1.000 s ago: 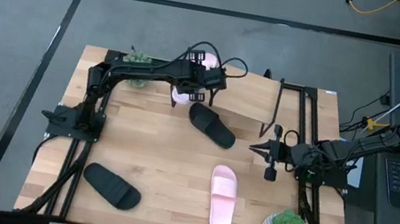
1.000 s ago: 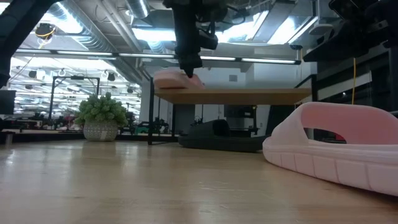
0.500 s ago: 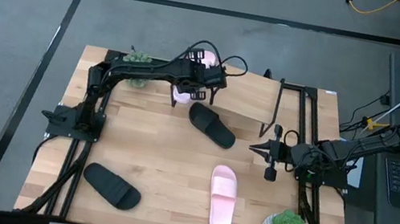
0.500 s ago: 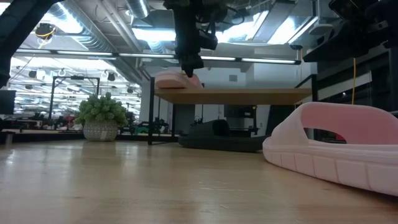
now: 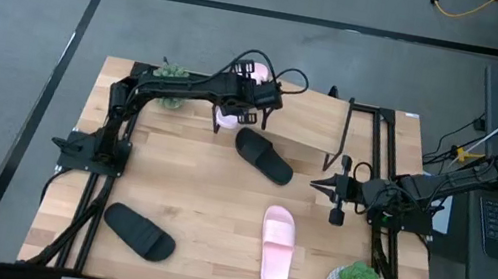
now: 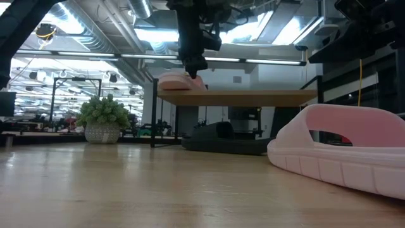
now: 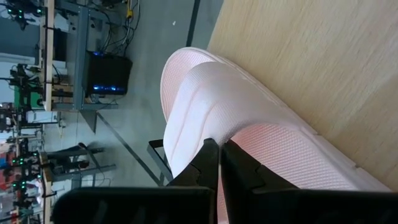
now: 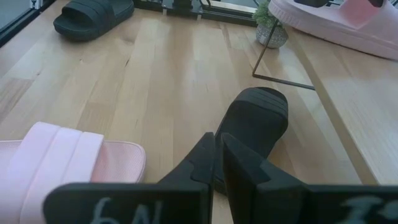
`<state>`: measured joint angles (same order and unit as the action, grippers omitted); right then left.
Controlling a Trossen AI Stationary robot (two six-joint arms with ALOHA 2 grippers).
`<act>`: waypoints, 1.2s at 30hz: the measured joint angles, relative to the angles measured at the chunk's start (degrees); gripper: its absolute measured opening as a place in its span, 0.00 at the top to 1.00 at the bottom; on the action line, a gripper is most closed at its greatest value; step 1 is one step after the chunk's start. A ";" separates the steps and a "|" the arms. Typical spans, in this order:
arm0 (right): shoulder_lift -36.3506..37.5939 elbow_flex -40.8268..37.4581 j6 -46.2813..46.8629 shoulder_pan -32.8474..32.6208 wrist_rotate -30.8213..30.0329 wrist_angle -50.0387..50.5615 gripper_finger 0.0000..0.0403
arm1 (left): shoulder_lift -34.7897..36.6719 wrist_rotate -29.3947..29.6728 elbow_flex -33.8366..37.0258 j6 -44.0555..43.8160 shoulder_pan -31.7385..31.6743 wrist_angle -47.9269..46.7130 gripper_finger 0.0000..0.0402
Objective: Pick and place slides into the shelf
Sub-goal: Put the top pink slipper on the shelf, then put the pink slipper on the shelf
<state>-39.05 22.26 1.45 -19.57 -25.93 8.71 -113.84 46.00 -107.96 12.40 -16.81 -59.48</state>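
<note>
Left gripper [image 7: 217, 163] shut empty against a pink slide [image 7: 249, 118] atop the shelf [image 5: 318, 121].
Right gripper [image 5: 317, 183], fingers together, waits by the table's [image 5: 208, 204] right edge.

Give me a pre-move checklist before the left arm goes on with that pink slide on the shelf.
1. Left gripper shut on the pink slide's strap: not ok, shut empty at its edge.
2. Slide over the shelf plank: ok, near its left end.
3. Sole resting flat on the plank: cannot tell; in the low view it looks at plank level.
4. Room on the shelf for more slides: ok, the rest of the plank is bare.
5. Right gripper out of the way: ok, waiting at the table's right side, fingers shut, holding nothing.
6. Other slides placed: not ok, two black ones and one pink lie on the table.
</note>
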 joint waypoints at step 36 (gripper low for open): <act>0.00 0.00 1.10 0.01 0.04 0.25 0.93 | 0.08 0.02 0.00 1.40 0.10 -0.04 0.70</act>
<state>-39.05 22.26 2.54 -19.55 -25.89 8.96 -113.76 46.02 -107.96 13.80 -16.71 -59.53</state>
